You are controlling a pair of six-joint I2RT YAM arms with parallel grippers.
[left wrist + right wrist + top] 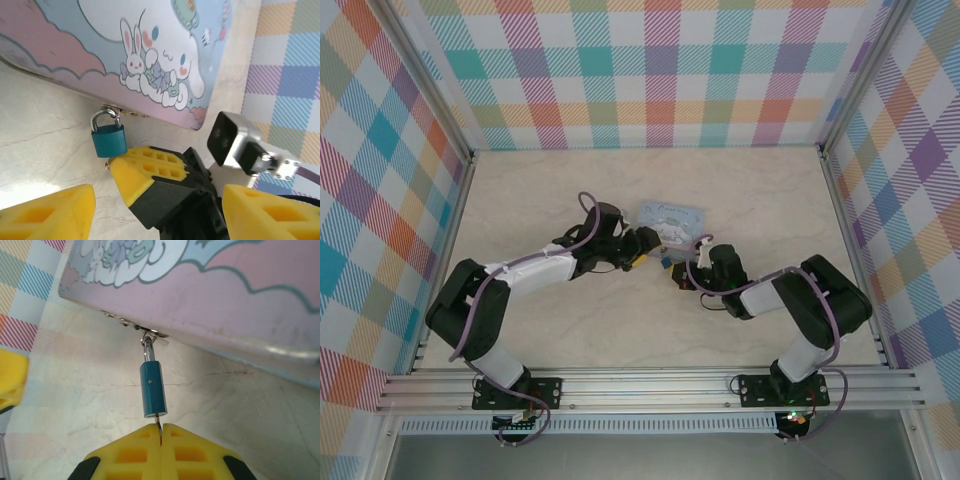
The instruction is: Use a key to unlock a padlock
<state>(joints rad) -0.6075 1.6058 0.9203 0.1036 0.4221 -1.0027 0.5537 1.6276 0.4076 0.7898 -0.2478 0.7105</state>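
Blue-bodied and tiny, the padlock [152, 390] is hanging by its thin silvery shackle from the hasp [150, 335] on the edge of the pastel cartoon-print tin box [225, 300], its body lying just off the marbled tabletop [75, 390]. The right gripper [161, 430] is pinching the small dark key [158, 421] between fully closed yellow pads, and the key's tip is meeting the underside of the lock, apparently entering the keyway. The left gripper [157, 200] is standing wide apart and holding nothing, with the lock just beyond its fingertips, not between them.

The likeliest trouble, as I judge it, is that nothing is bracing the lock: a twist of the key may be swinging the whole body on the hasp instead of turning the cylinder. So thin a key may also be slipping or bending in the pads, or dragging the light tin.

No brand or writing is showing legibly; the tin is carrying a rabbit, a white long-eared character and clouds.
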